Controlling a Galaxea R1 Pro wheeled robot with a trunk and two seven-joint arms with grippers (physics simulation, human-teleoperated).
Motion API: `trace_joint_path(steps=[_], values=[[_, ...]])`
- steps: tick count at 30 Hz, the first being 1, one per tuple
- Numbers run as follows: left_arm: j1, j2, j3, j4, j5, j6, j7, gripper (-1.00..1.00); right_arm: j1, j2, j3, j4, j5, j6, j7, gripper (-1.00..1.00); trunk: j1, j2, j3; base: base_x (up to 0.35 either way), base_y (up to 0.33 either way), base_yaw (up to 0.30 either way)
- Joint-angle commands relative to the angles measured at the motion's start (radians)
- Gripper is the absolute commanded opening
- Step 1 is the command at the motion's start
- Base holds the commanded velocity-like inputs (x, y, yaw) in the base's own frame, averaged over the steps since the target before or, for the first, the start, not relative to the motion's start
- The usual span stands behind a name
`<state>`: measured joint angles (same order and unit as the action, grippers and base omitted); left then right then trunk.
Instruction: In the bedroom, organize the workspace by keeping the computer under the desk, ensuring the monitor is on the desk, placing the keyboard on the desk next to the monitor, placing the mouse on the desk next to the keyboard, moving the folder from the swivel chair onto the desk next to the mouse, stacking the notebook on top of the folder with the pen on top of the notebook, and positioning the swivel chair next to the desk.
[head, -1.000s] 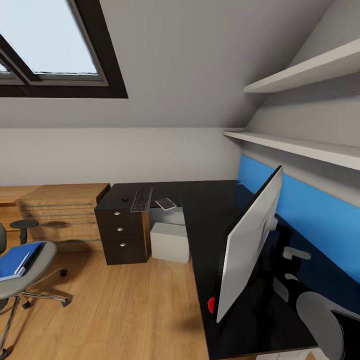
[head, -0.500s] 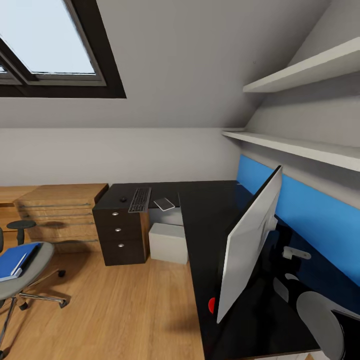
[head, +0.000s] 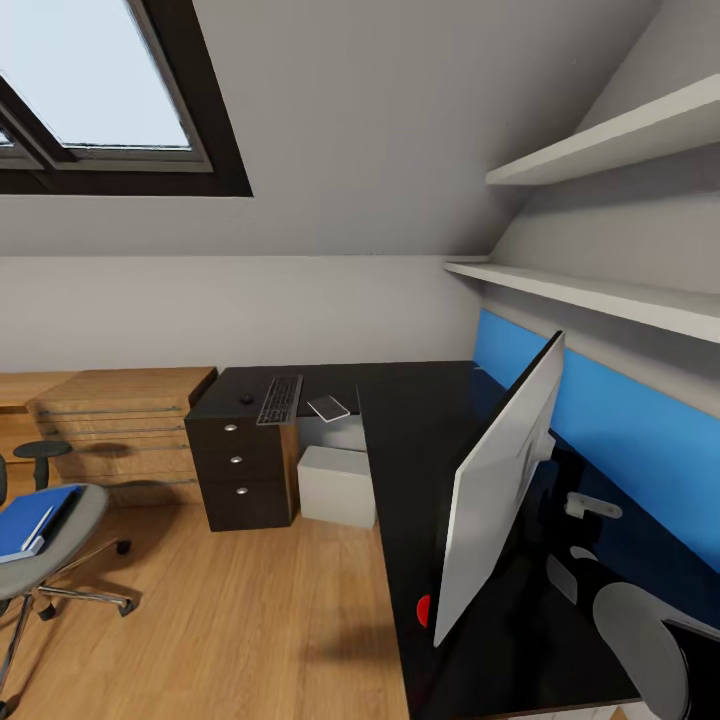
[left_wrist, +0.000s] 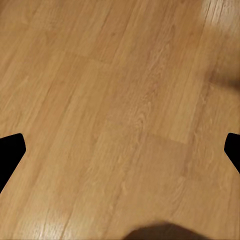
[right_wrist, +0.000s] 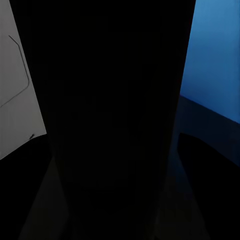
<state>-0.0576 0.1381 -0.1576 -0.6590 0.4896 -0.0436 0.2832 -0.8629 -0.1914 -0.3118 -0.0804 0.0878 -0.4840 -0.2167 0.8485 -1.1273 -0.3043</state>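
Note:
The black L-shaped desk runs along the right wall. Over it my right gripper holds the monitor edge-on, showing its pale back. At the desk's far end lie the keyboard, the small black mouse and a thin pale flat book-like item. The grey computer sits under the desk. The blue folder lies on the swivel chair at the left. My left gripper hangs open over the wooden floor. My right arm reaches behind the monitor, and its wrist view is too dark to make out the fingers.
A wooden dresser stands against the far wall. A red thing shows at the monitor's lower near edge. A blue wall panel and white shelves line the right wall.
The whole head view shifted slightly over the first half second, so the camera moved. Since then it holds still. No object has moved but the monitor, which moved along with me in my right gripper.

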Motion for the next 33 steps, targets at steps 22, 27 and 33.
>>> trace_joint_path(steps=[22,27,33], values=[[-0.001,0.002,-0.008,-0.001,0.01,-0.004,0.008,1.0,0.0,0.001,0.014,0.004,-0.013,-0.008,-0.007,-1.0,0.0,-0.001,-0.001,0.0,-0.015,0.0],[-0.001,0.002,-0.008,-0.001,0.01,-0.005,0.008,1.0,0.0,0.001,0.014,0.006,-0.012,-0.008,-0.007,-1.0,0.0,-0.001,-0.001,0.0,-0.212,0.0],[-0.001,0.001,-0.008,-0.001,0.01,-0.005,0.008,1.0,0.0,0.0,0.014,0.007,-0.013,-0.008,-0.007,-1.0,0.0,-0.001,-0.001,0.0,-0.291,0.0]])
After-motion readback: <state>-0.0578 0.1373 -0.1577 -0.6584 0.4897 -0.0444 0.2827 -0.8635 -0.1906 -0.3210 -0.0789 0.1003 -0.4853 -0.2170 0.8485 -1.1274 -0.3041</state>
